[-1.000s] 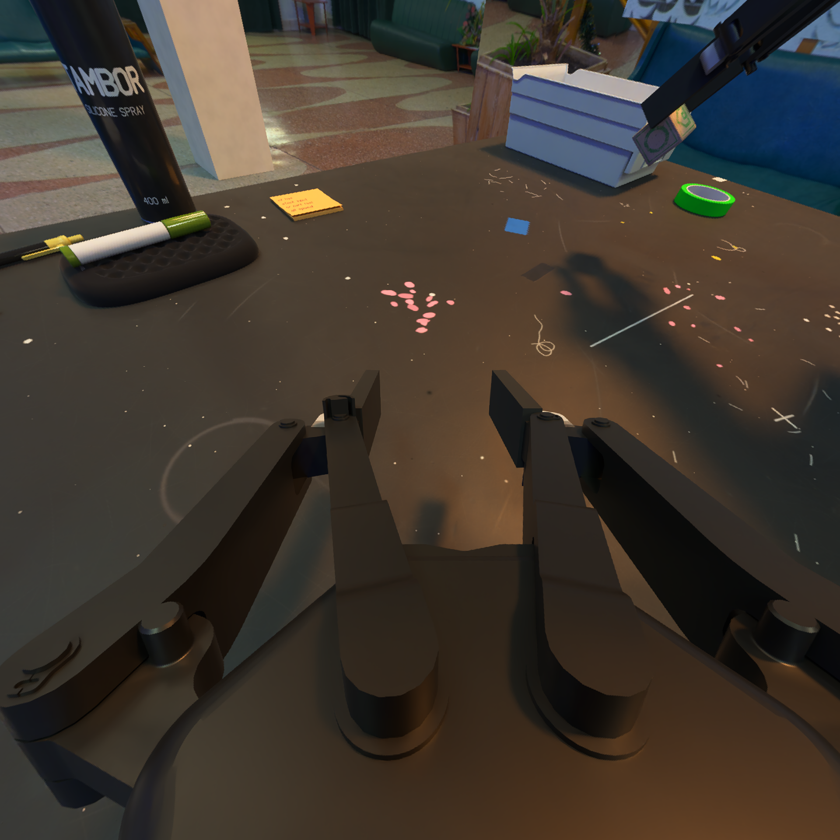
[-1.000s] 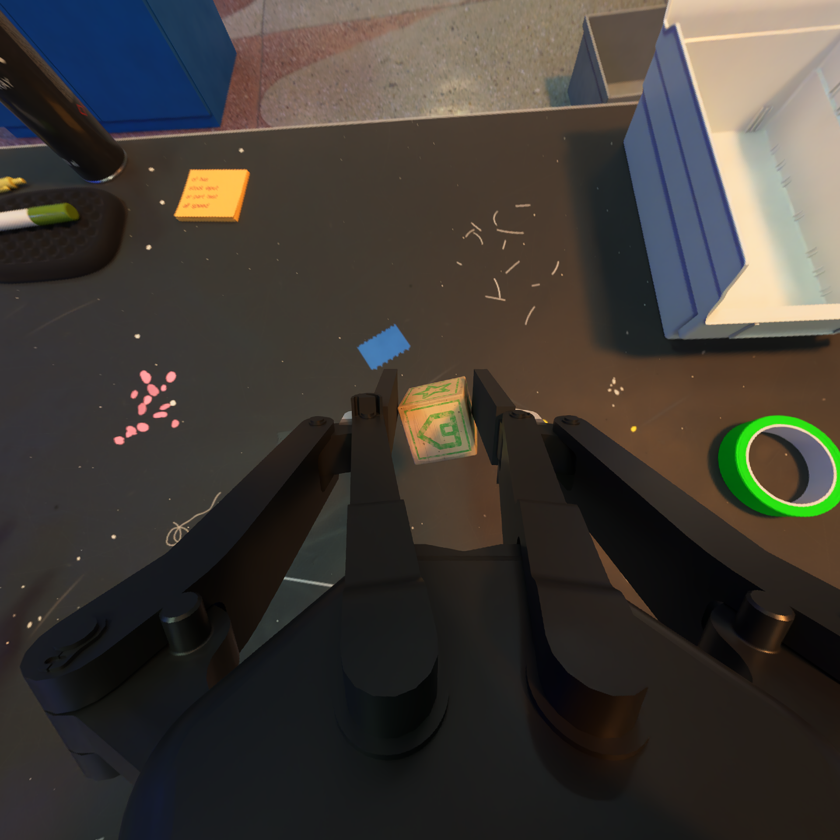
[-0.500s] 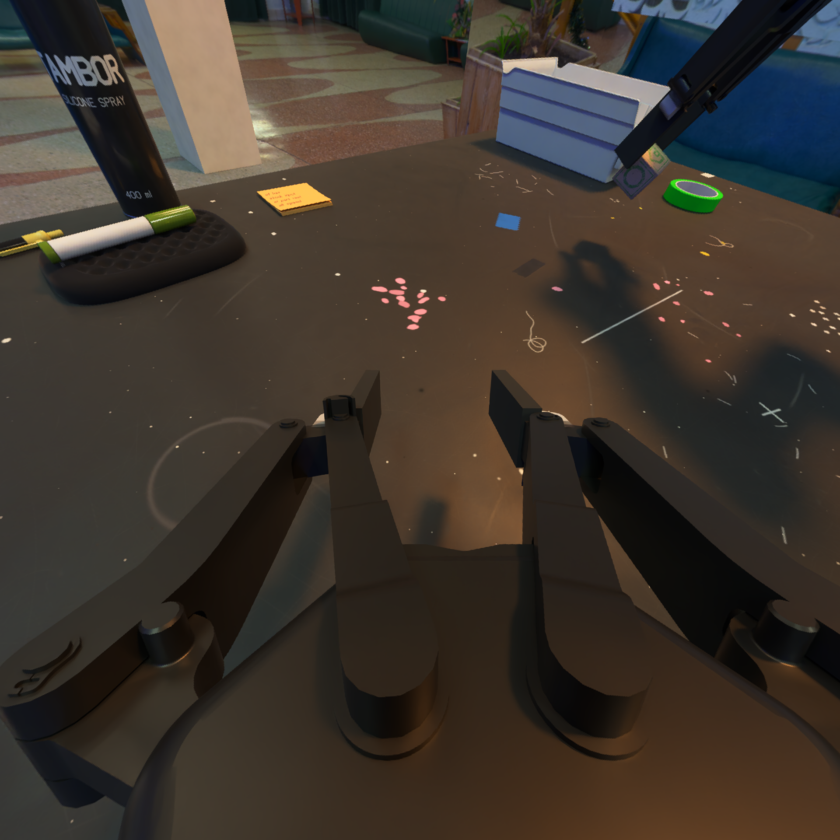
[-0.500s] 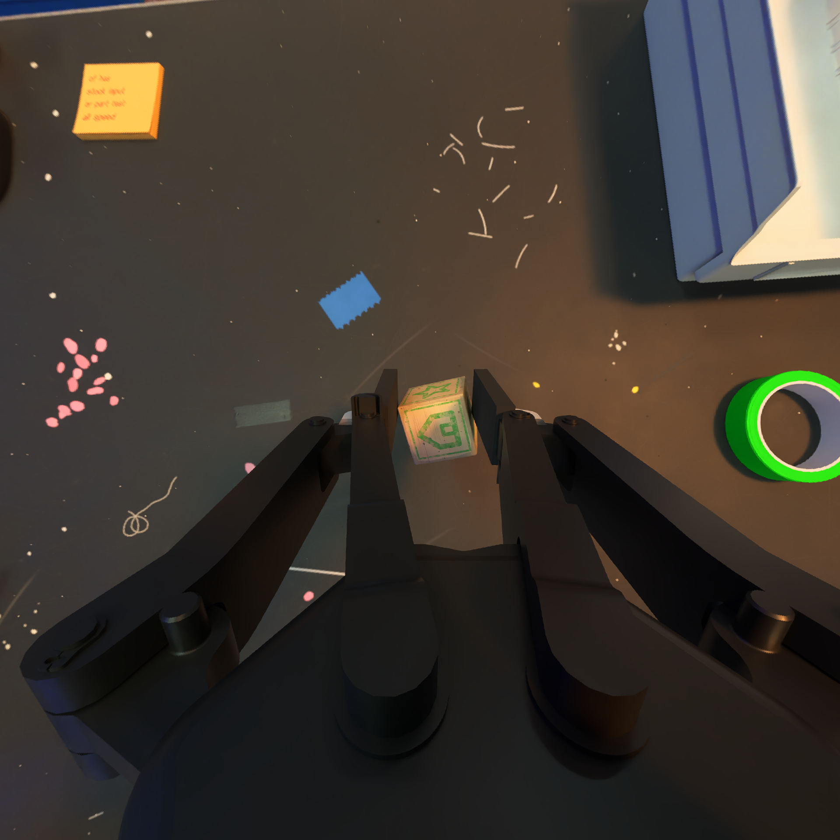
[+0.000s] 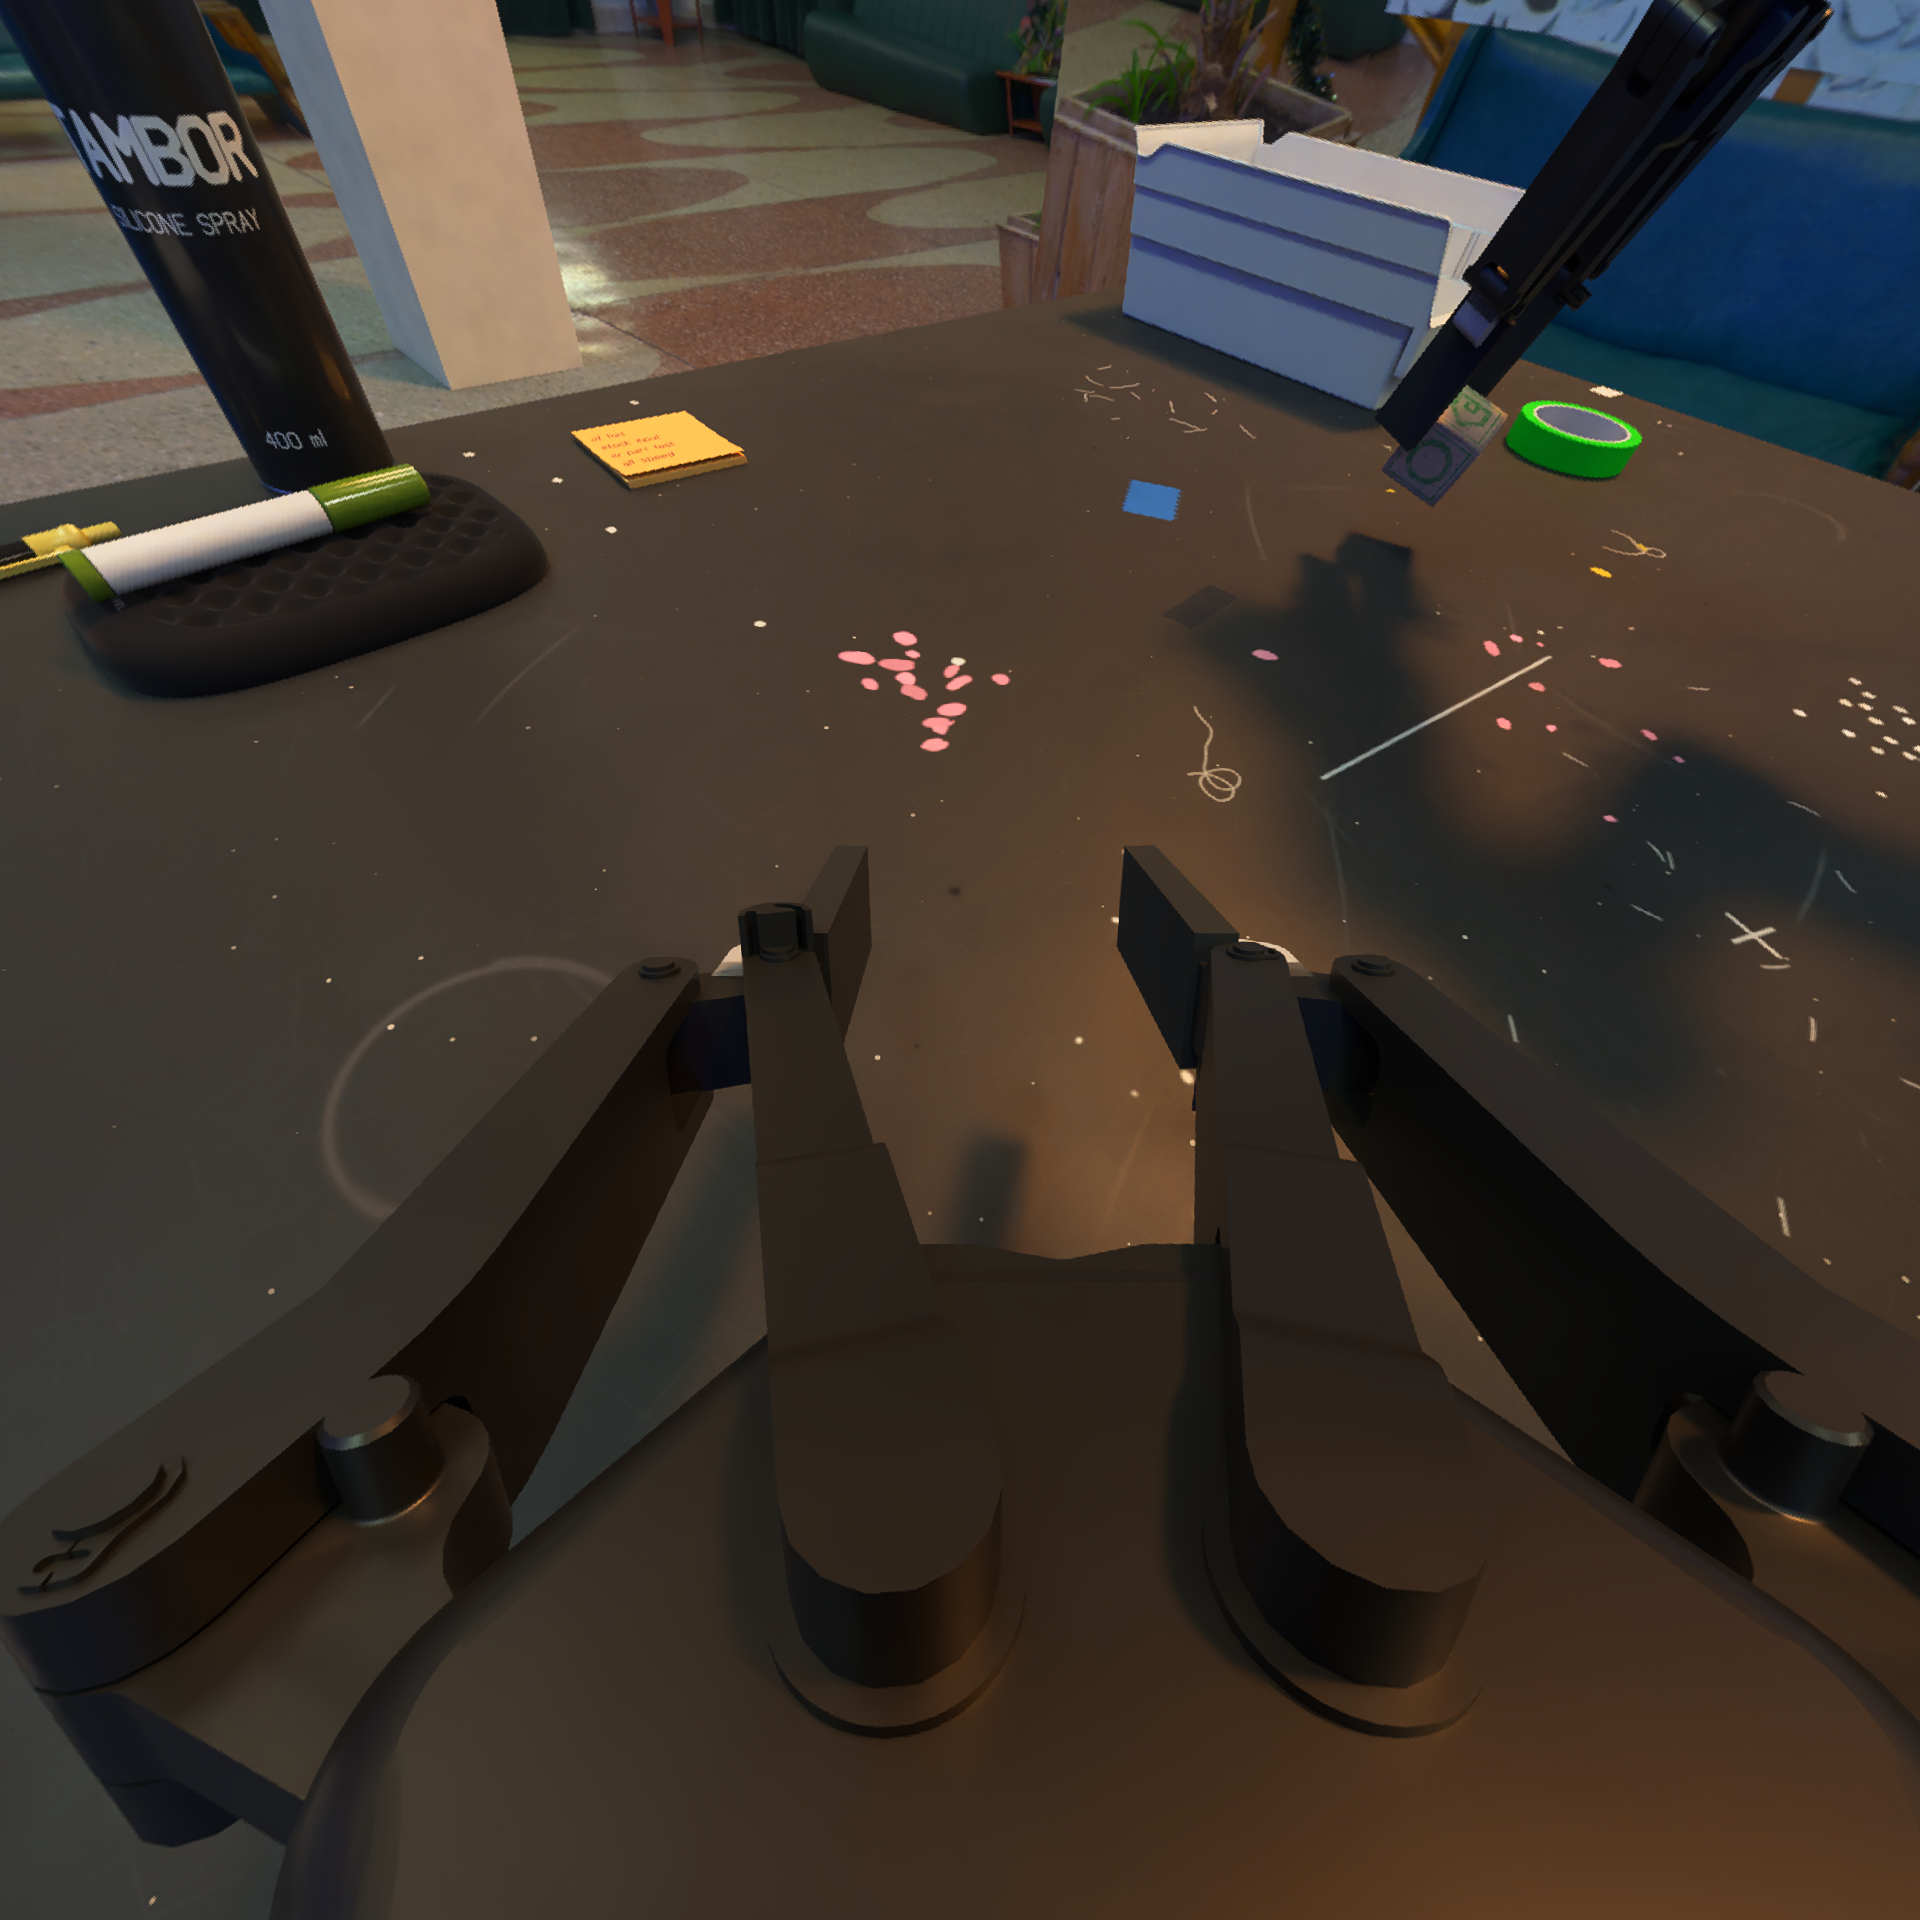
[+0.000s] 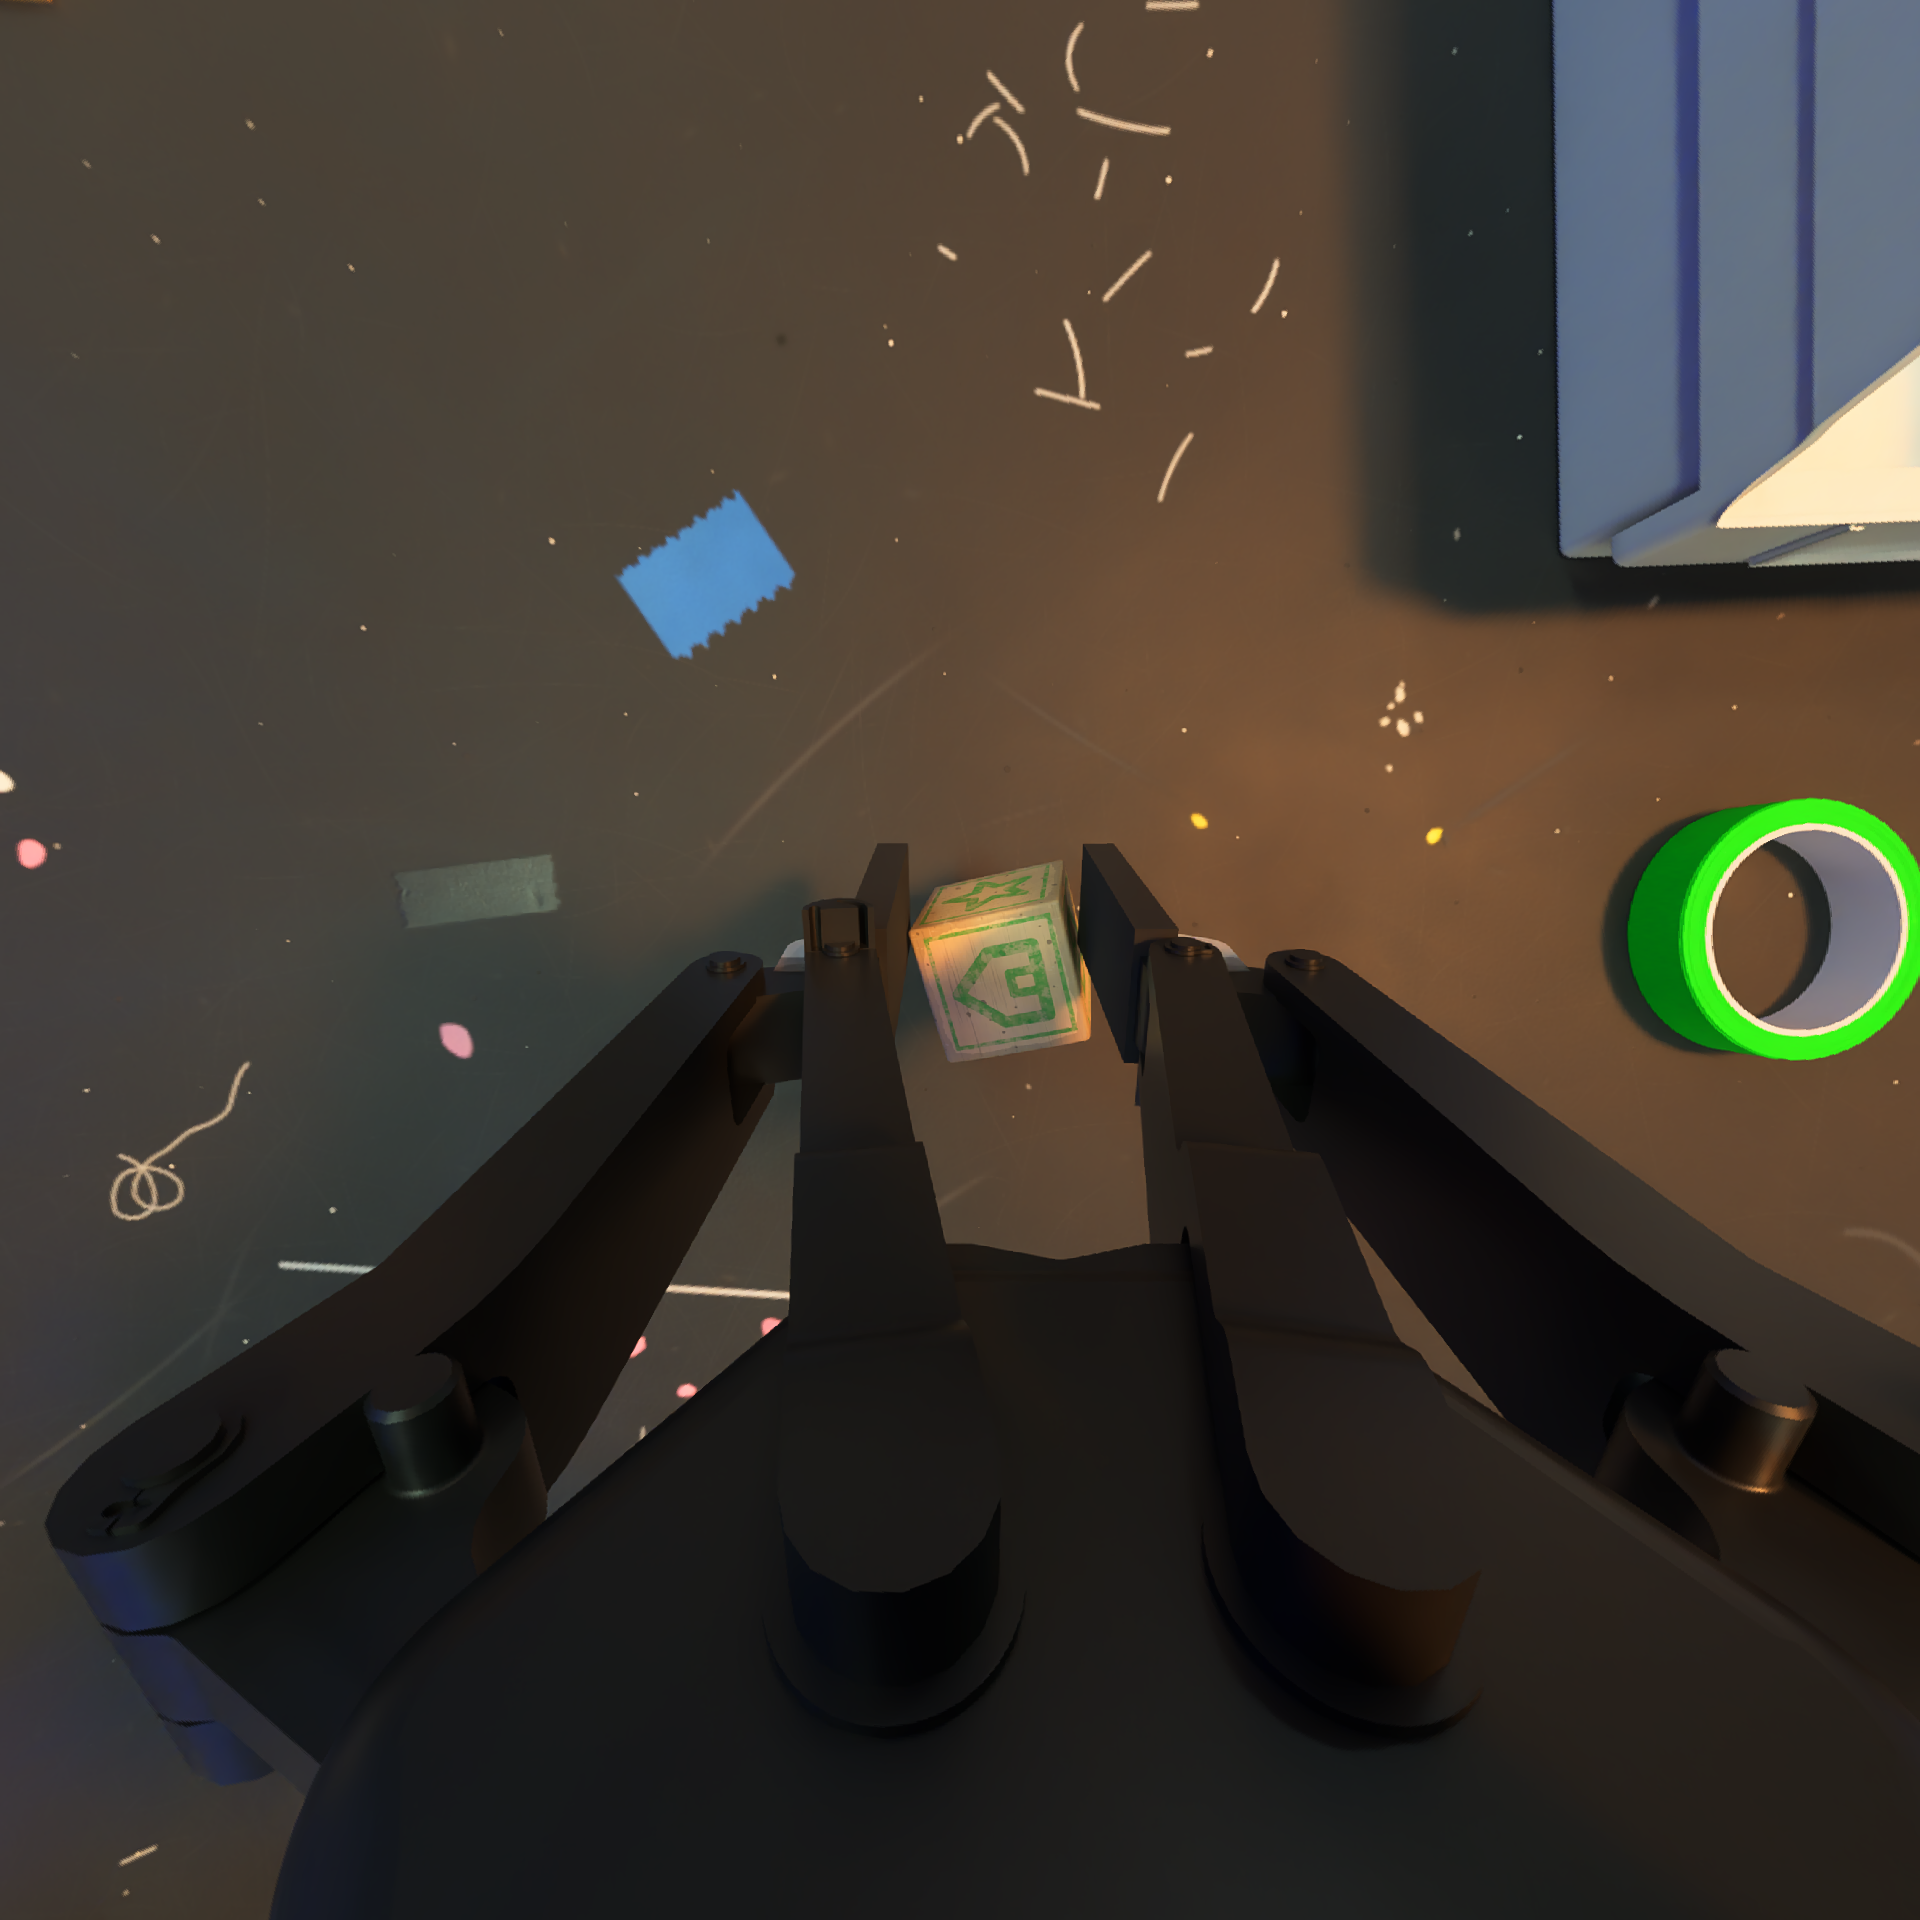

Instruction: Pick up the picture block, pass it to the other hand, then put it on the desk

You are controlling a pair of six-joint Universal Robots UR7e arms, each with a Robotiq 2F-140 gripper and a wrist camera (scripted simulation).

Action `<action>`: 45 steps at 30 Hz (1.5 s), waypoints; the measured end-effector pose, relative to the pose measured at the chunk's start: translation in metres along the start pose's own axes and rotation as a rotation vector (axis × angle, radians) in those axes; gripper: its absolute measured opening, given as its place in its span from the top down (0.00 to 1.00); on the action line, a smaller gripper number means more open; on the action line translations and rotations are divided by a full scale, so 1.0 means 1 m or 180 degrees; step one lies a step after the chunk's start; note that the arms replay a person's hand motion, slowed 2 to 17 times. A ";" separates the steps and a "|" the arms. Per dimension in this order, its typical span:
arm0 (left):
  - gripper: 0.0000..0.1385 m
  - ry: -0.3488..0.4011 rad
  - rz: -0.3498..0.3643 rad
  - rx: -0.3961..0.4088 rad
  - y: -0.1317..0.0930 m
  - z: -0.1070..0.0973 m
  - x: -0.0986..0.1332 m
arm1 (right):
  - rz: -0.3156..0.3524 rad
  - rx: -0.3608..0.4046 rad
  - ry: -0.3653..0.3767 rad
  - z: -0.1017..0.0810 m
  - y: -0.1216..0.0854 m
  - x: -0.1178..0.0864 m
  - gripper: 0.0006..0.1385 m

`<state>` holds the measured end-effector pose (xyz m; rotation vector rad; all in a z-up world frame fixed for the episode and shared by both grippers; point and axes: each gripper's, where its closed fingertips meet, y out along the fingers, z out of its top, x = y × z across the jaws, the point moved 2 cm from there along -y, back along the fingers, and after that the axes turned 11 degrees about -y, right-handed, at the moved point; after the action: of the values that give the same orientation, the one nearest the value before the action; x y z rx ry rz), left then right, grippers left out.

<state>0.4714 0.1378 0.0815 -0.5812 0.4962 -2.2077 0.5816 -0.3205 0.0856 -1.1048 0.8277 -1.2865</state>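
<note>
Gripping the picture block (image 6: pixel 1000 961) between both fingertips, the right pincer (image 6: pixel 992 951) holds it clear above the dark desk (image 6: pixel 416 364). A roll of green tape (image 6: pixel 1771 928) lies to the pincer's right, a blue scrap (image 6: pixel 707 574) ahead to its left, a white-and-blue bin (image 6: pixel 1704 291) ahead to its right. The left pincer (image 5: pixel 992 940) hangs wide apart and empty over the desk, with the block (image 5: pixel 1444 457) far ahead to its right.
</note>
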 end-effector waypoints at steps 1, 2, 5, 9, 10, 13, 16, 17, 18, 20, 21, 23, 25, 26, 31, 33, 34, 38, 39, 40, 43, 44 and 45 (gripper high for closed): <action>0.54 0.0001 -0.0001 -0.0002 0.000 0.000 0.000 | -0.0010 -0.0028 -0.0009 -0.001 0.002 0.000 0.68; 0.54 0.0002 -0.0002 -0.0005 0.000 0.000 0.000 | -0.0019 -0.0056 -0.0019 -0.001 0.003 0.000 0.68; 0.54 0.0004 -0.0006 -0.0019 0.001 -0.001 0.000 | -0.0034 -0.0128 -0.0050 -0.003 0.008 -0.001 0.68; 0.54 0.0006 -0.0013 -0.0039 0.002 -0.002 0.001 | -0.0047 -0.0211 -0.0091 -0.005 0.013 -0.001 0.68; 0.54 0.0007 -0.0015 -0.0045 0.002 -0.002 0.001 | -0.0048 -0.0228 -0.0101 -0.006 0.014 -0.002 0.68; 0.54 0.0008 -0.0022 -0.0062 0.002 -0.002 0.001 | -0.0051 -0.0278 -0.0130 -0.007 0.017 -0.003 0.68; 0.54 0.0009 -0.0029 -0.0075 0.003 -0.003 0.002 | -0.0056 -0.0316 -0.0151 -0.007 0.020 -0.003 0.68; 0.54 0.0009 -0.0031 -0.0079 0.003 -0.003 0.002 | -0.0058 -0.0328 -0.0157 -0.008 0.021 -0.003 0.68; 0.54 0.0010 -0.0033 -0.0083 0.003 -0.003 0.002 | -0.0059 -0.0340 -0.0163 -0.008 0.022 -0.004 0.68; 0.54 0.0010 -0.0034 -0.0087 0.003 -0.004 0.002 | -0.0063 -0.0358 -0.0169 -0.008 0.024 -0.004 0.68; 0.54 0.0010 -0.0034 -0.0088 0.003 -0.004 0.002 | -0.0065 -0.0367 -0.0170 -0.009 0.024 -0.004 0.68; 0.54 0.0011 -0.0035 -0.0091 0.003 -0.004 0.002 | -0.0069 -0.0383 -0.0172 -0.009 0.026 -0.004 0.68; 0.53 0.0012 -0.0036 -0.0093 0.003 -0.004 0.002 | -0.0072 -0.0399 -0.0173 -0.009 0.027 -0.004 0.68; 0.53 0.0013 -0.0036 -0.0095 0.003 -0.004 0.002 | -0.0072 -0.0407 -0.0174 -0.010 0.028 -0.004 0.68; 0.53 0.0016 -0.0039 -0.0103 0.004 -0.005 0.002 | -0.0075 -0.0446 -0.0171 -0.011 0.031 -0.004 0.68; 0.53 0.0016 -0.0039 -0.0108 0.004 -0.005 0.002 | -0.0077 -0.0456 -0.0164 -0.010 0.031 -0.004 0.68; 0.53 0.0016 -0.0040 -0.0110 0.004 -0.005 0.002 | -0.0079 -0.0462 -0.0162 -0.010 0.032 -0.004 0.68; 0.53 0.0016 -0.0043 -0.0116 0.004 -0.005 0.002 | -0.0086 -0.0487 -0.0155 -0.011 0.033 -0.003 0.69; 0.53 0.0016 -0.0044 -0.0118 0.004 -0.005 0.002 | -0.0088 -0.0494 -0.0154 -0.011 0.033 -0.002 0.69; 0.53 0.0015 -0.0045 -0.0119 0.004 -0.006 0.002 | -0.0089 -0.0501 -0.0154 -0.012 0.033 -0.002 0.69; 0.53 0.0013 -0.0049 -0.0126 0.004 -0.006 0.002 | -0.0090 -0.0512 -0.0151 -0.012 0.034 -0.001 0.70; 0.53 0.0012 -0.0050 -0.0129 0.004 -0.006 0.002 | -0.0090 -0.0515 -0.0149 -0.013 0.034 -0.001 0.70; 0.53 0.0011 -0.0051 -0.0131 0.004 -0.006 0.002 | -0.0089 -0.0517 -0.0148 -0.013 0.035 -0.001 0.70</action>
<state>0.4691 0.1342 0.0747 -0.6050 0.5417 -2.2185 0.5802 -0.3234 0.0487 -1.2745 0.8968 -1.2284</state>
